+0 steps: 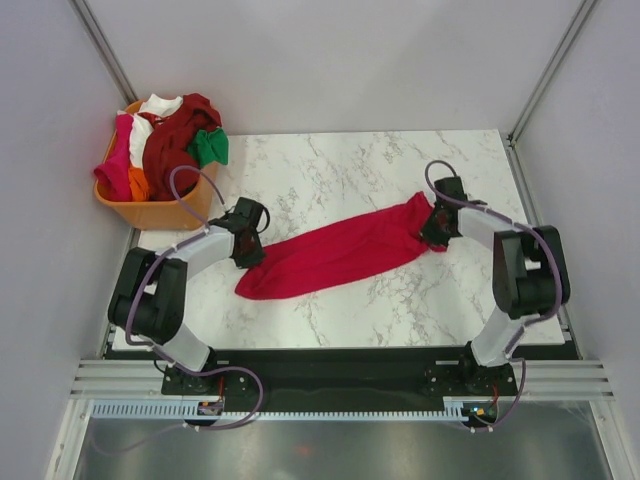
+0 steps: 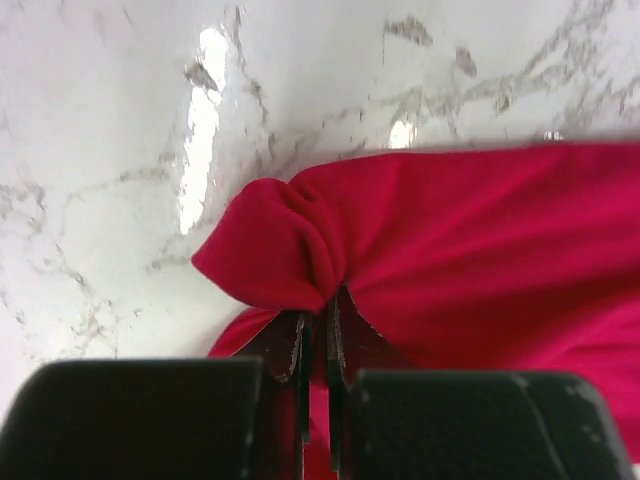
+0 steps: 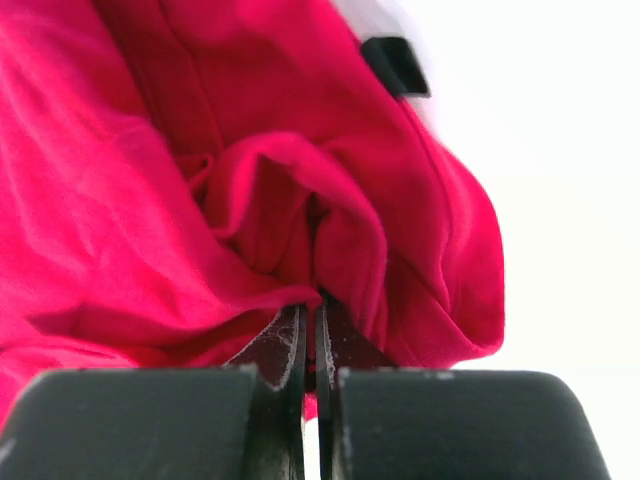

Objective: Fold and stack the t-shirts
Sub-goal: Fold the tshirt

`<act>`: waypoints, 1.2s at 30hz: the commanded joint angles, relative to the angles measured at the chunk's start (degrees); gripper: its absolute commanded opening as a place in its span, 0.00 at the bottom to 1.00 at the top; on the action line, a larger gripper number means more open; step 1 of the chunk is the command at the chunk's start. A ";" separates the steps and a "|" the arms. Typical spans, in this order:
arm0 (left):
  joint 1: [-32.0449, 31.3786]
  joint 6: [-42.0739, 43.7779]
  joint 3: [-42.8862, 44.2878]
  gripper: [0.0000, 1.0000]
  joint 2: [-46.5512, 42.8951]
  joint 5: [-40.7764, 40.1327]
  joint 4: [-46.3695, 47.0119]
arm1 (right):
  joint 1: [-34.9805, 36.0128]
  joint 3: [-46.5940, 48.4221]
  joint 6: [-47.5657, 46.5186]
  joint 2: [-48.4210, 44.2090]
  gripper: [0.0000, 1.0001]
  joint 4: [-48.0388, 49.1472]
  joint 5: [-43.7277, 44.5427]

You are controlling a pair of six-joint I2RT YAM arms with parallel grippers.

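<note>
While both arms have a pinch on the crimson t-shirt [image 1: 340, 255], the step in hand, I judge, is spreading it flat before any fold. From the top camera it lies as a twisted band across the marble table [image 1: 330, 165], running from 8 o'clock to 2 o'clock, with the left gripper [image 1: 250, 252] at its lower end and the right gripper [image 1: 437, 226] at its upper end. The other t-shirts [image 1: 170, 140] sit heaped in the orange basket [image 1: 150, 212] at 10 o'clock. On the left wrist camera the jaws are closed tight on a bunched knob of red cloth. On the right wrist camera they are likewise clamped on a gathered fold. Both pinches seem to hold several layers, so lift evenly and draw the ends apart gently.
</note>
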 commanded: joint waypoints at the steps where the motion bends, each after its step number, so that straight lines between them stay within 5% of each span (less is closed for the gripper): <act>1: -1.23 -1.84 -4.47 0.02 -4.59 4.14 -2.04 | 0.02 13.72 -3.80 13.78 0.00 6.11 -5.73; 6: -4.21 -7.89 -10.36 0.02 -10.15 14.24 -2.57 | 0.37 47.98 -4.00 34.90 0.00 4.28 -21.11; 10: -15.95 -18.76 -14.59 0.02 -11.83 14.96 -1.87 | 3.79 73.39 -1.98 55.09 0.01 3.73 -32.96; 11: -18.35 -21.07 -14.85 0.02 -11.39 15.05 -1.26 | 5.63 80.92 -0.93 57.85 0.04 4.17 -34.21; 13: -25.27 -26.76 -14.68 0.02 -9.82 15.49 2.16 | 7.92 84.41 0.65 62.35 0.30 9.16 -37.11; 14: -27.23 -28.19 -14.33 0.02 -8.59 15.75 3.39 | 8.28 83.81 1.45 62.62 0.47 11.54 -37.21; 15: -28.90 -29.34 -12.76 0.02 -5.27 16.53 4.27 | 8.63 82.68 2.93 62.63 0.80 15.30 -36.78; 17: -33.21 -32.16 -10.74 0.02 -1.30 16.98 6.65 | 8.64 79.86 3.82 61.75 0.98 18.05 -34.76; 23: -40.60 -32.61 0.87 0.10 10.06 19.27 7.36 | 6.18 74.43 0.49 55.62 0.98 16.83 -32.83; 25: -41.04 -32.08 0.62 0.23 8.66 18.57 7.36 | 4.95 69.16 -3.09 48.26 0.98 16.75 -30.81; 31: -41.31 -32.51 -6.76 0.24 2.77 17.68 6.66 | 0.03 50.01 -8.47 30.85 0.98 12.45 -25.79; 32: -41.83 -32.43 -7.47 0.29 0.76 18.12 6.48 | -0.33 47.97 -10.04 28.98 0.98 11.31 -25.09; 33: -43.58 -32.69 -8.95 0.57 -0.91 18.04 5.87 | -0.42 46.03 -11.02 25.48 0.98 8.08 -24.22; 35: -46.13 -34.35 -10.10 0.96 -4.43 16.73 4.47 | -0.42 39.27 -12.17 22.04 0.98 5.42 -22.80; 36: -47.36 -34.97 -10.37 1.00 -8.53 14.80 3.07 | -0.33 36.37 -11.65 18.54 0.98 4.02 -22.54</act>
